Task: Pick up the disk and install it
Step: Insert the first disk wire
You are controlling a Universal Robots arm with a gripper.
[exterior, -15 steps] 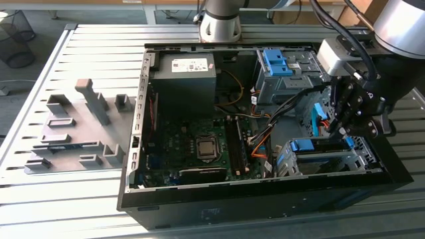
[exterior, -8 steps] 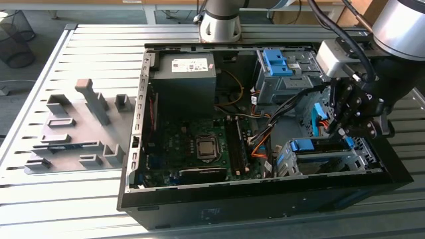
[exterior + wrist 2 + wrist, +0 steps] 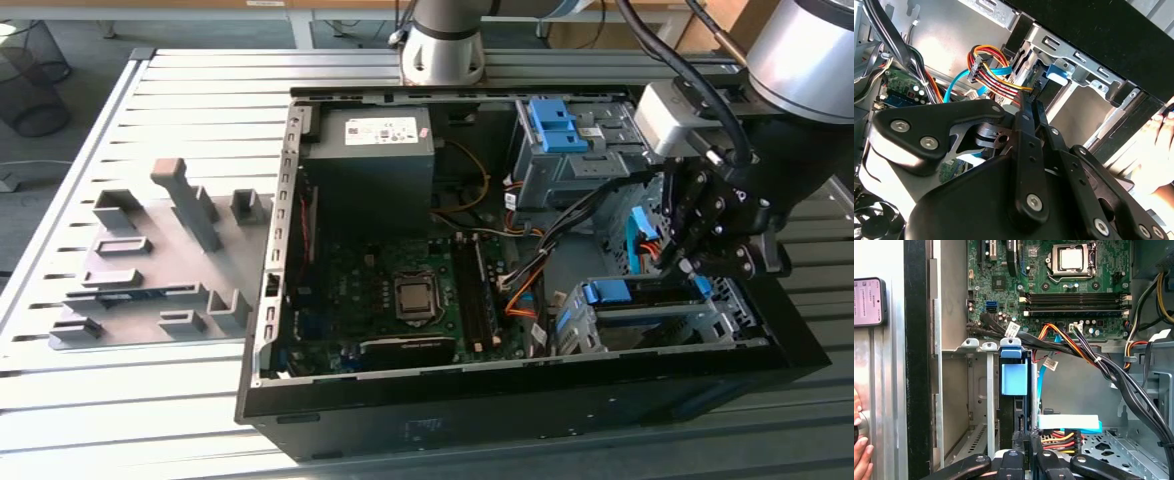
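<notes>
The disk sits in the grey drive bay (image 3: 654, 325) at the case's front corner, on the exterior view's right. Its blue rail (image 3: 627, 292) shows along the top. In the first wrist view the disk (image 3: 1015, 412) stands edge-on in a bay slot, under its blue rail tab (image 3: 1014, 377). My gripper (image 3: 694, 265) hangs just over that bay, fingers pressed together with nothing between them. Their tips (image 3: 1026, 437) are right at the disk's edge. In the second wrist view the shut gripper (image 3: 1030, 102) points at the blue tab (image 3: 1058, 70) in the bay.
The open computer case (image 3: 280, 230) lies on a slatted table. Inside are the power-supply box (image 3: 371, 150), motherboard (image 3: 400, 290), loose cables (image 3: 534, 270) and another bay with blue brackets (image 3: 561, 125). A grey fixture (image 3: 160, 260) lies at the exterior view's left. A person's hand (image 3: 861, 455) rests beside the case.
</notes>
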